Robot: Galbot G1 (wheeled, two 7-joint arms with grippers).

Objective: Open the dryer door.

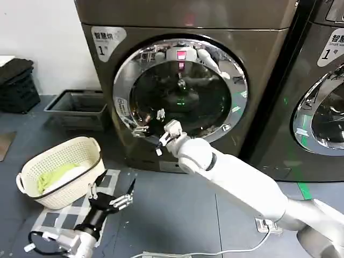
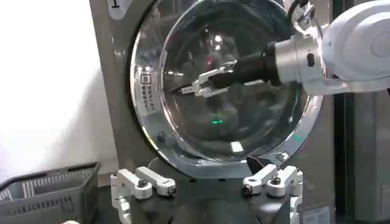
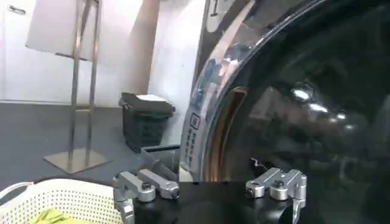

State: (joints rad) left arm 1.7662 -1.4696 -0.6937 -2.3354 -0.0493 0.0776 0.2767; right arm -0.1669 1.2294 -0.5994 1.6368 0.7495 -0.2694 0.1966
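Observation:
The dryer door (image 1: pixel 180 88) is a round porthole with a wide chrome ring and dark glass, on the bronze-grey machine. It lies against the machine's front in the head view. My right gripper (image 1: pixel 152 123) is open at the door's lower-left rim, its arm reaching up from the lower right. From the left wrist view that right gripper (image 2: pixel 198 85) hangs before the glass (image 2: pixel 231 115). In its own view the right gripper (image 3: pixel 213 189) holds nothing, with the chrome ring (image 3: pixel 204 115) just ahead. My left gripper (image 1: pixel 110 194) (image 2: pixel 210 185) is open, low over the floor in front of the machine.
A white laundry basket (image 1: pixel 80 153) with yellow-green cloth stands on a checkered mat (image 1: pixel 67 217) at the left. A grey crate (image 1: pixel 78 110) sits beside the dryer. A second, darker machine (image 1: pixel 322 107) stands at the right. A cable (image 1: pixel 236 250) lies on the floor.

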